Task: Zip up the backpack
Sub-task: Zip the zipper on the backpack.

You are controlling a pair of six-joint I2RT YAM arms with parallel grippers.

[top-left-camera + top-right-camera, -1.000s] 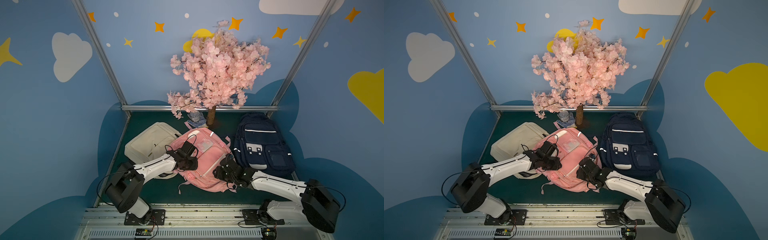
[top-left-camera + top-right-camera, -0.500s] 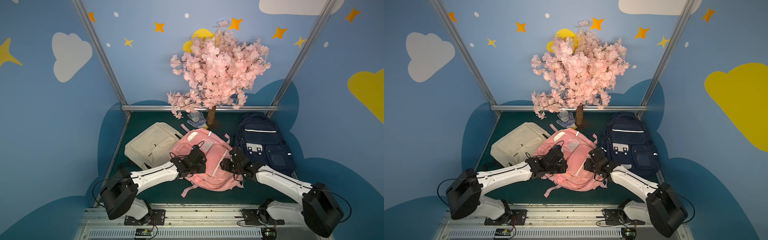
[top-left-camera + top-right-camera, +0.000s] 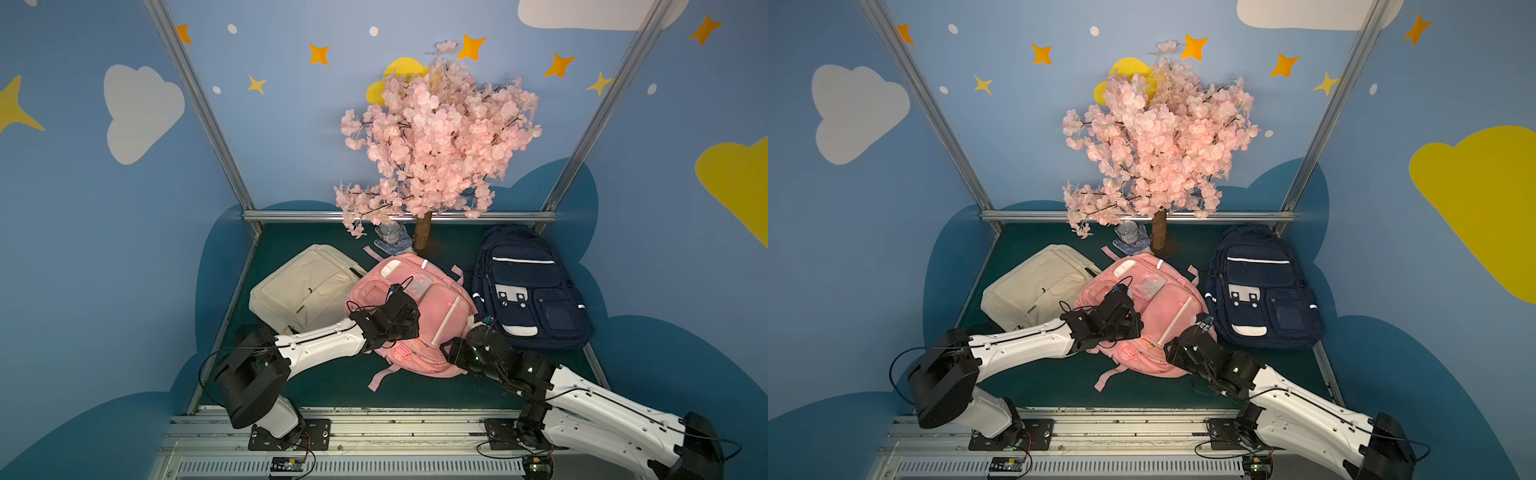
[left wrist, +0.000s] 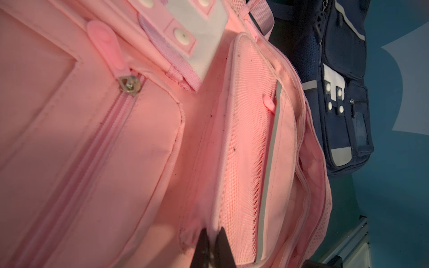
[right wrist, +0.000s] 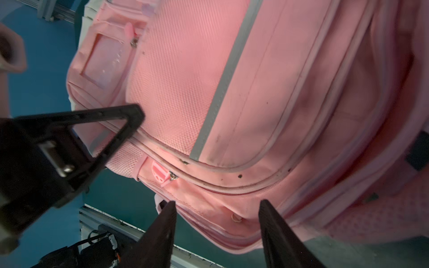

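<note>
Top views, pink backpack: in both top views the pink backpack point(image 3: 436, 307) point(image 3: 1163, 311) lies flat on the green floor point(image 3: 332, 382), under and ahead of both sets of jaws.
Top views, left gripper: the left gripper point(image 3: 409, 328) point(image 3: 1129, 324) is down on the backpack's front panel. Its fingertips are hidden under its own body.
Top views, right gripper: the right gripper point(image 3: 451, 353) point(image 3: 1173, 351) is at the backpack's near corner, and its jaws point into the fabric.
Top views, neighbours: the cream backpack point(image 3: 303, 286) lies outboard of the left jaws and the navy backpack point(image 3: 528, 291) beyond the right jaws. The blossom tree point(image 3: 436, 137) stands well beyond both.
Left wrist, jaws: the left gripper point(image 4: 213, 229) has its fingers pressed together, apparently pinching a ridge of the pink backpack point(image 4: 139, 139) beside the mesh pocket point(image 4: 246, 150).
Left wrist, ahead of jaws: a front-pocket slider point(image 4: 130, 84) carries a pink zip pull point(image 4: 106, 46). The navy backpack point(image 4: 343, 92) is farther off to one side.
Right wrist, jaws: the right gripper point(image 5: 217, 202) has its fingers spread apart and grips nothing. The lower edge of the pink backpack point(image 5: 185, 69) sits at its tips.
Right wrist, ahead of jaws: a pink tab point(image 5: 160, 175) on a metal slider lies just beyond one fingertip.
</note>
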